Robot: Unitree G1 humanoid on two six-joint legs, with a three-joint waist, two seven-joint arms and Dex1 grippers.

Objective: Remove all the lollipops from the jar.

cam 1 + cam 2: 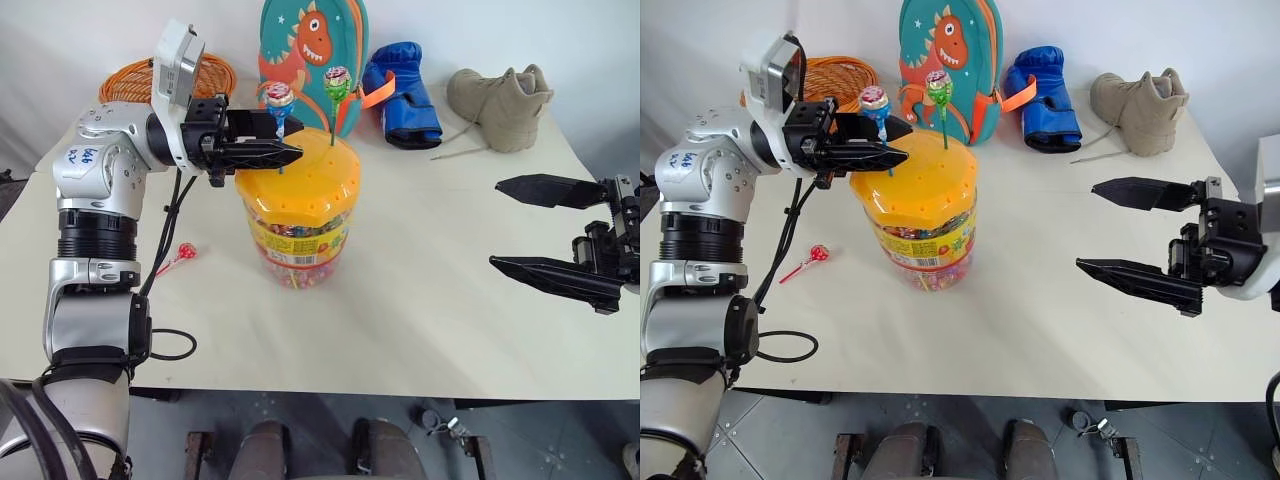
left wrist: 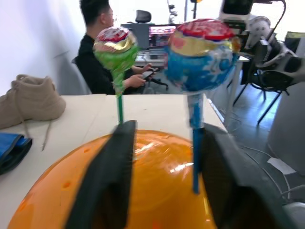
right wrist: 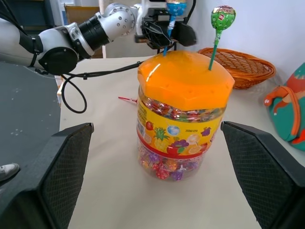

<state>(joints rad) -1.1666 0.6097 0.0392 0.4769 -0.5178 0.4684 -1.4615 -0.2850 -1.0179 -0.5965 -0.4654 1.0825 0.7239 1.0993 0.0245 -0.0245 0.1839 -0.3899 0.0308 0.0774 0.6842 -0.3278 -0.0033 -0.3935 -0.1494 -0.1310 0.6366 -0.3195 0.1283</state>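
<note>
Bright even light; glare on jar (image 2: 157, 167) lid; near fingers (image 2: 109, 186) blurred.

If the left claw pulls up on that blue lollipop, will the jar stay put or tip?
Probably stays put: the jar is wide, squat and looks full of sweets, so likely heavy. The blue lollipop has a thin stick, which may flex. If the stick jams in its hole, the jar could lift or rock.

Office-lab: desks, monitors (image 2: 162, 36), chairs
</note>
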